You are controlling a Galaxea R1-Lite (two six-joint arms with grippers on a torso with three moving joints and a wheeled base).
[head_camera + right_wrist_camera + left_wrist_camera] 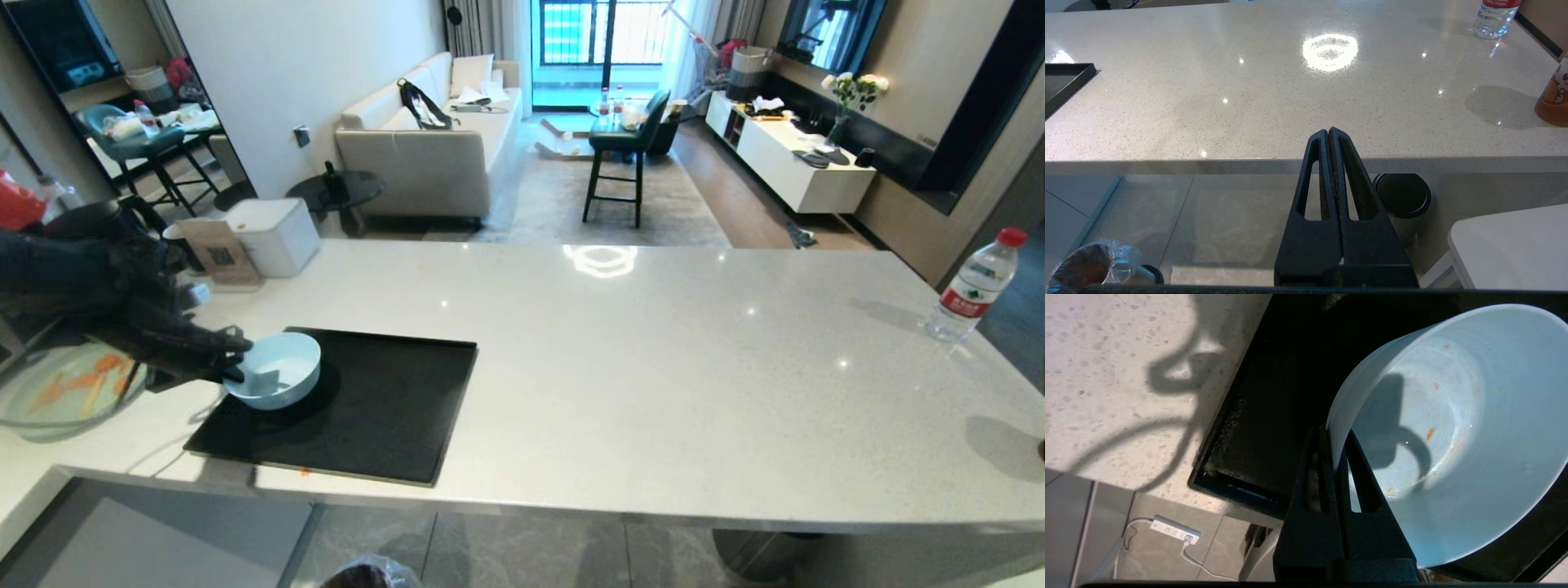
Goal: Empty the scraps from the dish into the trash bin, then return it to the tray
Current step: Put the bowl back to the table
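Observation:
The dish [277, 367], a pale-blue bowl, hangs tilted over the left part of the black tray [367, 416] on the counter. My left gripper [237, 371] is shut on its rim. The left wrist view shows one finger outside and one inside the dish [1453, 437], with my left gripper [1336, 433] over the tray [1274, 396]. The dish holds only a few small orange specks of scraps [1430, 433]. The trash bin [367, 576] with its clear liner stands on the floor below the counter's near edge; the trash bin [1090, 265] also shows in the right wrist view. My right gripper [1328, 130] is parked shut and empty before the counter's edge.
A pale-green plate [65, 392] with orange pieces sits left of the tray, partly behind my left arm. A water bottle [976, 286] stands at the counter's far right. A steel bin with a black lid [1403, 196] and a white stool [1515, 245] are on the floor.

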